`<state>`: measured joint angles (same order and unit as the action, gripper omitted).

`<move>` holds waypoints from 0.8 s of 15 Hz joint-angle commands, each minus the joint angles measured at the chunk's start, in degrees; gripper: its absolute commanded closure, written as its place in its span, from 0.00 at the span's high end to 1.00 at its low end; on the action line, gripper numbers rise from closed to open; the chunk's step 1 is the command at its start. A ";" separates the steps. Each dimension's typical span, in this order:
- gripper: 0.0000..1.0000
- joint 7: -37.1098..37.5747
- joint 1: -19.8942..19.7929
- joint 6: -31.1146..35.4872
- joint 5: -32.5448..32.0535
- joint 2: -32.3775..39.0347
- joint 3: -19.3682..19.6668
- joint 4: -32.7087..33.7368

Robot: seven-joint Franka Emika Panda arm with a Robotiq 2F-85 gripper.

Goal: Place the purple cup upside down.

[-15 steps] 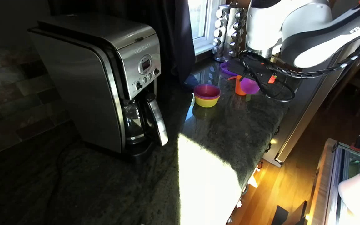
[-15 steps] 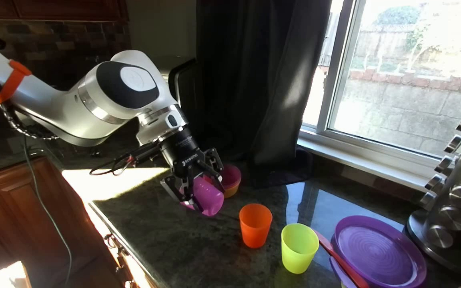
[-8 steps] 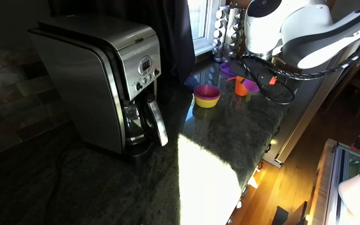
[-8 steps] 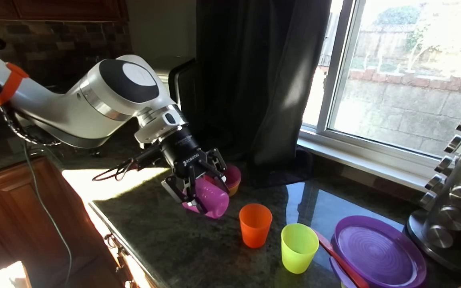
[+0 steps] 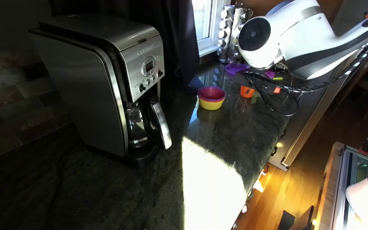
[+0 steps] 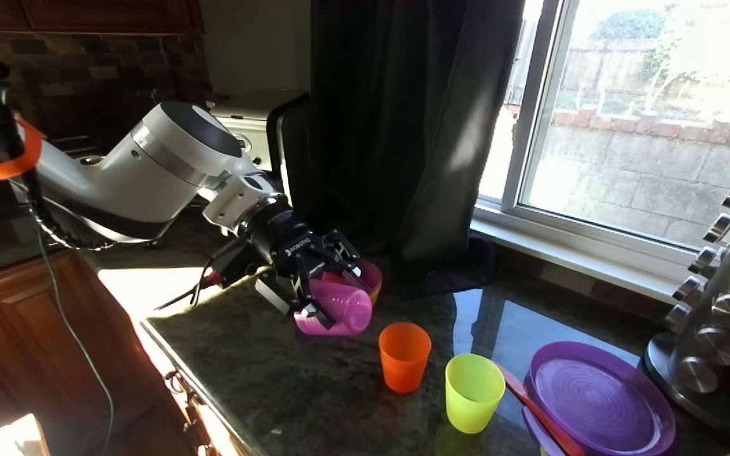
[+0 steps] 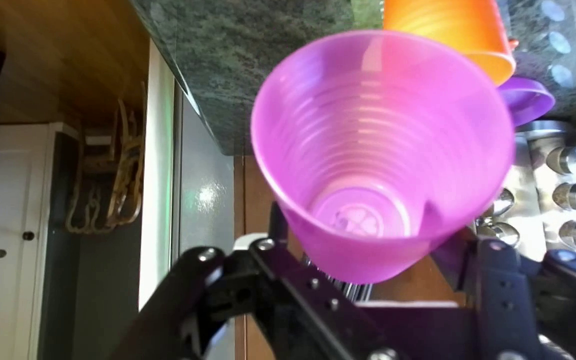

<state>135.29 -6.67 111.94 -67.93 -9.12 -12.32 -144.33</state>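
The purple cup (image 6: 351,309) is held in my gripper (image 6: 341,297), lying nearly on its side. In an exterior view its base points right, toward the orange cup, and its mouth points back to the lower left. In the wrist view the open mouth of the purple cup (image 7: 363,125) faces the camera and its inner base shows. The gripper fingers (image 7: 368,240) sit on either side of its wall. It appears raised off the counter; the exact gap cannot be told. In an exterior view the arm and cables mostly hide gripper and cup.
An orange cup (image 6: 404,358) and a lime cup (image 6: 474,392) stand upright nearby. A purple plate (image 6: 599,396) with a red utensil lies right. Nested bowls (image 5: 211,99) sit behind the gripper. A spice rack (image 6: 720,316), a coffee maker (image 5: 142,64) and a dark curtain border the counter.
My wrist has tilted, with the purple cup staying in the gripper. The cup's base has swung right and slightly up, so the cup lies more level than before.
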 commanded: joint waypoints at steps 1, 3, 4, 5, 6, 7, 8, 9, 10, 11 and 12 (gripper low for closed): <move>0.44 3.91 4.55 -3.27 -6.47 3.44 2.67 0.91; 0.44 5.43 6.06 -5.15 -9.64 4.90 3.12 1.27; 0.44 6.35 6.77 -6.22 -11.05 5.52 3.24 1.32; 0.44 6.98 7.46 -7.03 -12.27 6.22 3.33 1.35; 0.44 7.37 8.04 -7.79 -13.29 7.09 3.41 1.47; 0.44 7.82 8.63 -8.98 -14.19 8.44 3.39 2.05; 0.44 8.16 9.13 -9.85 -14.96 9.33 3.40 2.33; 0.44 8.39 9.57 -10.36 -15.50 10.23 3.48 2.73; 0.44 8.63 9.87 -10.25 -15.75 11.04 3.61 3.19; 0.44 8.58 10.11 -10.01 -16.10 11.88 3.71 3.56; 0.44 8.21 10.22 -9.30 -16.46 12.48 3.88 3.85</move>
<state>141.90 1.96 103.10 -82.18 0.23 -9.76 -142.07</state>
